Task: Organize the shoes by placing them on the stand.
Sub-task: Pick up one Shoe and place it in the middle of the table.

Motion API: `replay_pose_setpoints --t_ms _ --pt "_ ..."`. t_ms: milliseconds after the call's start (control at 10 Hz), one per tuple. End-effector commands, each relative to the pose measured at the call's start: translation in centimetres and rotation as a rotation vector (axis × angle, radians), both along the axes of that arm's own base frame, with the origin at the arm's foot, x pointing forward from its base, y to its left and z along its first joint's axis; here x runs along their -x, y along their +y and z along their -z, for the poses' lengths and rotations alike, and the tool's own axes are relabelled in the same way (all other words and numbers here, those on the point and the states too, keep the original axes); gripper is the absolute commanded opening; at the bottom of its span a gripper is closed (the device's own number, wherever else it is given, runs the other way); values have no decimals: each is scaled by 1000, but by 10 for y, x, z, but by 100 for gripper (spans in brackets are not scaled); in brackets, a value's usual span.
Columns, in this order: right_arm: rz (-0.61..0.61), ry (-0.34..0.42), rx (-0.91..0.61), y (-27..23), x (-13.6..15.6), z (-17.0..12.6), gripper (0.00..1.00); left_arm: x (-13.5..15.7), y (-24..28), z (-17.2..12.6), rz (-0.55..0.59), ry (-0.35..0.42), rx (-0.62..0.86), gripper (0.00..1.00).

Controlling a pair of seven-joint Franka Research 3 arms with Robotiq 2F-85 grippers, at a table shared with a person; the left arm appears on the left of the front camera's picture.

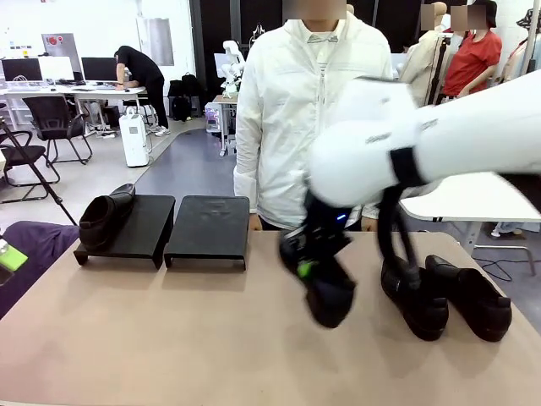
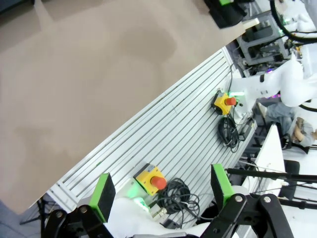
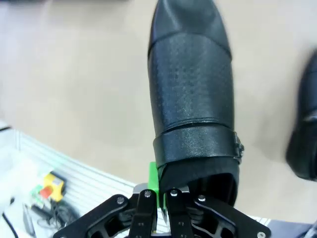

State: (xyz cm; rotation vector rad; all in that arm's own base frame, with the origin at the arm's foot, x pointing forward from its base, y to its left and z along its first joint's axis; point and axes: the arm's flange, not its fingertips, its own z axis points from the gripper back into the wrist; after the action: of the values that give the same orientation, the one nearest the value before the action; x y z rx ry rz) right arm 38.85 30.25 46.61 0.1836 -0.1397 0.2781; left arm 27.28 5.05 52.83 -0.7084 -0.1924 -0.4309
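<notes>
Tan tabletop (image 1: 169,338): bare room is being offered across the lower left.
Matte-black two-tray sloped stand (image 1: 210,224), upper left: one glossy black leather shoe (image 1: 106,218) is being carried on its left tray.
Second black shoe (image 1: 330,300), centre: being clamped at the heel opening by the right gripper (image 1: 308,271).
Two more shoes (image 1: 414,296), right: being kept side by side on the table.
Left gripper (image 2: 162,191): jaws are being held released, beside the table edge.

place: lab | signs: desk monitors (image 1: 97,68), office chairs (image 1: 52,118), emergency-stop buttons (image 2: 152,181)

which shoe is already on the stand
The shoe on the left tray of the stand. The held shoe hangs in the right gripper over the table; the two other shoes sit on the table at the right.
</notes>
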Motion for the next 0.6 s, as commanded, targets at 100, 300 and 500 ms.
replay_pose_setpoints --t_ms 100,300,500 --pt "72 106 -29 83 -12 38 0 -1 1 0 13 -13 22 100" --pt "146 137 -64 108 -15 51 0 -1 1 0 13 -13 22 100" --pt "217 191 -66 123 -23 67 0 -1 1 0 13 -13 22 100"
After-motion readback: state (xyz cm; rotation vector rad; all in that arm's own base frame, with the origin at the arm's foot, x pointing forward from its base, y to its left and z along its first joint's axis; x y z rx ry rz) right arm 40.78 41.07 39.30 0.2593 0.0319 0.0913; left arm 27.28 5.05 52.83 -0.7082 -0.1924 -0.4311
